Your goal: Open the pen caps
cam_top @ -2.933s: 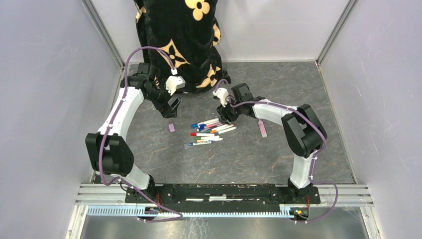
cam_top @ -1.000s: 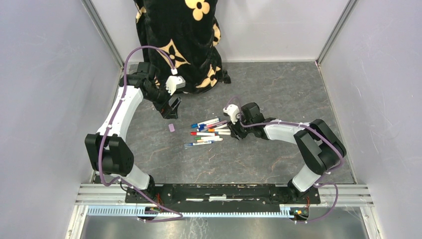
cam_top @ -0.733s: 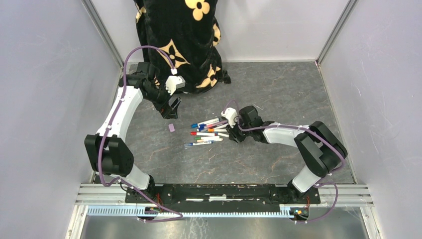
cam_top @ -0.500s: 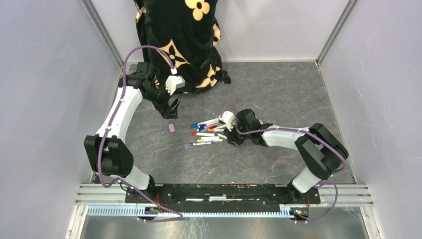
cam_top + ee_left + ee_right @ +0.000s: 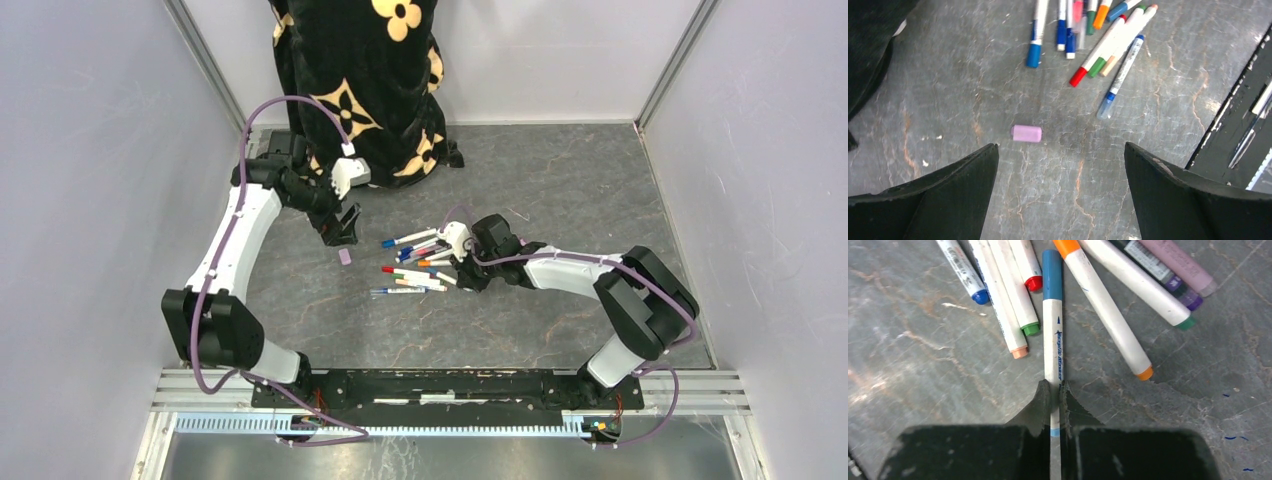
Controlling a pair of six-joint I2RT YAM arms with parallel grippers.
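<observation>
The right gripper [image 5: 1054, 390] has just clamped shut on a blue pen [image 5: 1052, 340] lying among the pens [image 5: 1108, 315] on the desk [image 5: 923, 365]. Its blue cap [image 5: 1051, 275] is on, probably ready for pulling. The left gripper [image 5: 1060, 147] hangs wide open, empty.

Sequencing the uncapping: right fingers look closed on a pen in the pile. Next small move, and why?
Probably lift the blue-capped pen slightly, clear of the other pens. The right fingers are shut on its white barrel, cap on, neighbours close beside it; the left fingers hang open above the loose pink cap, apart from the pile.
</observation>
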